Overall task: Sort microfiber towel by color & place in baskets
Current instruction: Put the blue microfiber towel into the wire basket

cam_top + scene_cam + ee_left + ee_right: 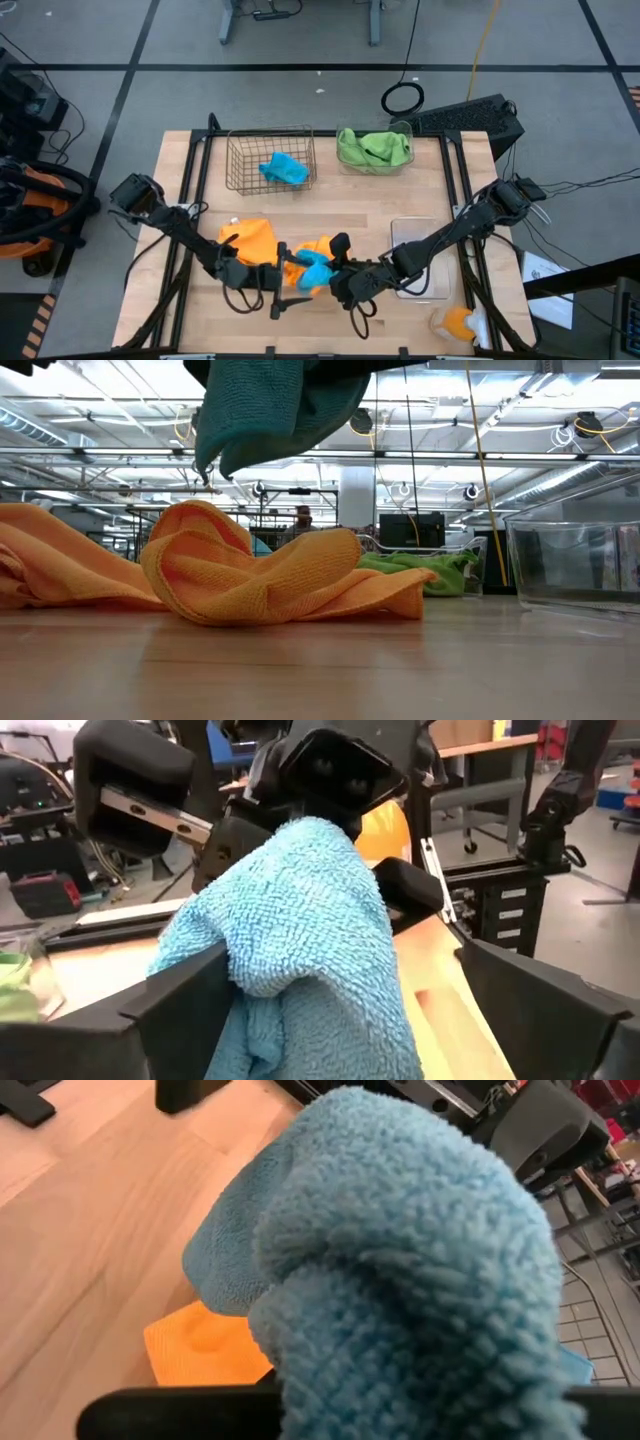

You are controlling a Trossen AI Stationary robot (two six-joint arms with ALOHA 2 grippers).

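On the pale wooden desk (190, 200), near its front edge, crumpled orange towels (258, 243) lie under a looped-pile blue towel (313, 265) lifted clear. Only the right tool (335, 272) pinches it. The wire-grid basket (240, 160) at the back edge holds another blue towel (284, 169); a clear bin (402, 130) beside it holds green cloth (374, 149).

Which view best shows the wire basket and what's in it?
The high view: the wire basket appears whole, holding a blue towel. The right wrist view catches only a corner of the grid; the others do not show it.

Teal towel (280, 410) dangling above crumpled orange towel (260, 575)
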